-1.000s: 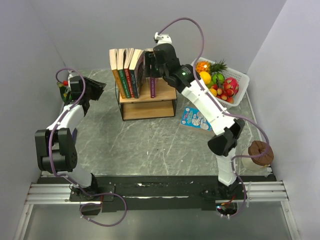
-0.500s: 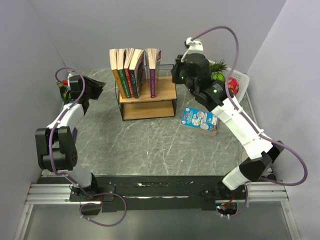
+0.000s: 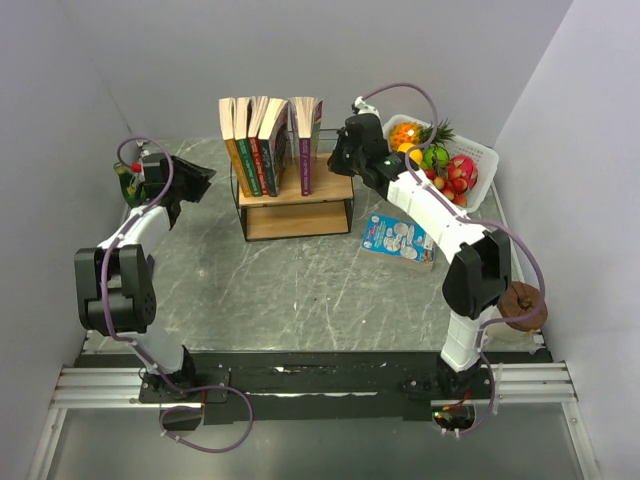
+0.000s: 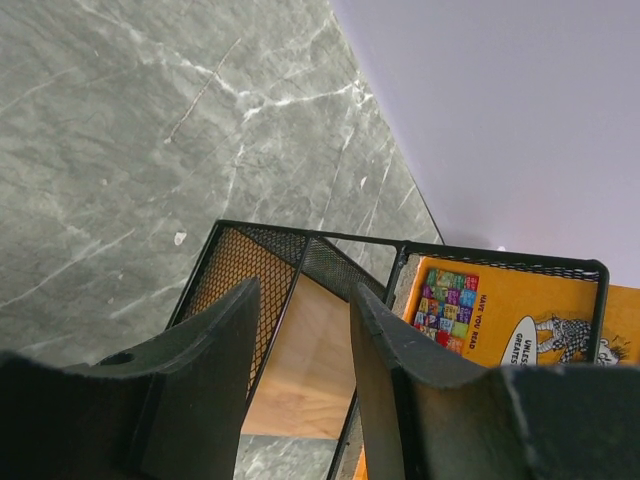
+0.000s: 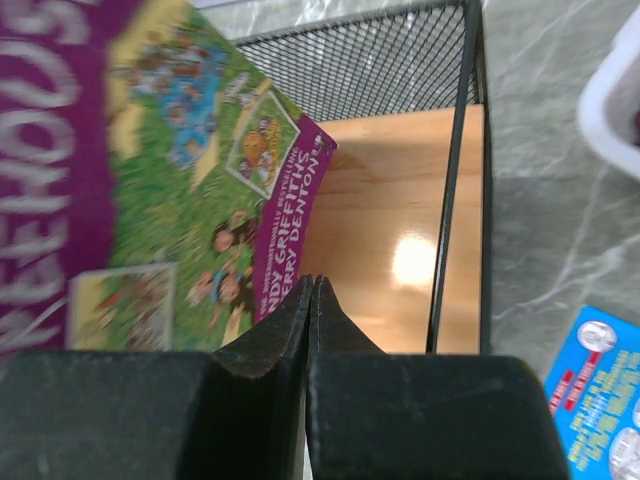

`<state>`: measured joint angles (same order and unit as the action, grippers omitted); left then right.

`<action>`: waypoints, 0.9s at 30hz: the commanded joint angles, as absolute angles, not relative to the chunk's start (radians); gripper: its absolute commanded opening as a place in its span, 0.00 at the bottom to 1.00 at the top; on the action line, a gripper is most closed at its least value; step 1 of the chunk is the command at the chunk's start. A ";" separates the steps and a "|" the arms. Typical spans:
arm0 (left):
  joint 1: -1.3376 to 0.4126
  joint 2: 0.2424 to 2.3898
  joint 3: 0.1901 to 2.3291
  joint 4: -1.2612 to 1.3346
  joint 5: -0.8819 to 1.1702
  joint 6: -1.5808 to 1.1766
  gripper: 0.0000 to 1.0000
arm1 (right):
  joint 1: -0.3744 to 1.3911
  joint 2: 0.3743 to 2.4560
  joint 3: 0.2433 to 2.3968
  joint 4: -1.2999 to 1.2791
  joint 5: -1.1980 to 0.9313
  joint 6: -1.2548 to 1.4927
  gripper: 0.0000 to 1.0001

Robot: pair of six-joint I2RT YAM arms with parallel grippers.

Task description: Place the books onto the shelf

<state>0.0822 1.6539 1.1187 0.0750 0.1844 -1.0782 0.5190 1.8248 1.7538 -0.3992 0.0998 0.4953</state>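
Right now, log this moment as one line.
left gripper: open, empty | right gripper: shut, empty, by purple book | shelf: books upright on top | blue book: flat on table, unshelved

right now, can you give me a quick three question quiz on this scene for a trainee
1. True or false: the right hand is gripping the purple book that stands on the shelf.
2. Where is the blue book? A: standing on the shelf's top board. B: lying flat on the table, to the right of the shelf. C: on the shelf's lower board.
3. Which hand has its fingers apart with nothing between them?

Key:
1. False. Its fingers are pressed together with nothing between them.
2. B.
3. The left hand.
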 commanded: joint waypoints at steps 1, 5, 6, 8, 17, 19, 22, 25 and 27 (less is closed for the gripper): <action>0.078 1.667 1.140 0.143 0.230 -1.086 0.46 | 0.509 1.850 1.813 -0.319 0.034 0.543 0.00; 0.060 1.678 1.149 0.156 0.241 -1.092 0.46 | 0.508 1.908 1.870 -0.325 0.008 0.545 0.00; 0.057 1.683 1.160 0.153 0.245 -1.092 0.46 | 0.506 1.919 1.881 -0.330 0.006 0.545 0.00; 0.042 1.693 1.167 0.149 0.250 -1.089 0.46 | 0.508 1.951 1.916 -0.344 -0.021 0.548 0.00; 0.008 1.695 1.158 0.163 0.252 -1.089 0.45 | 0.511 2.003 1.939 -0.324 -0.116 0.580 0.00; 0.008 1.695 1.155 0.166 0.255 -1.088 0.45 | 0.509 2.016 1.939 -0.315 -0.144 0.587 0.00; 0.009 1.698 1.157 0.169 0.256 -1.088 0.45 | 0.511 2.039 1.950 -0.307 -0.178 0.600 0.00; 0.008 1.703 1.158 0.176 0.265 -1.092 0.45 | 0.512 2.054 1.951 -0.287 -0.202 0.614 0.00; 0.008 1.704 1.160 0.175 0.268 -1.092 0.45 | 0.514 2.066 1.963 -0.290 -0.227 0.620 0.00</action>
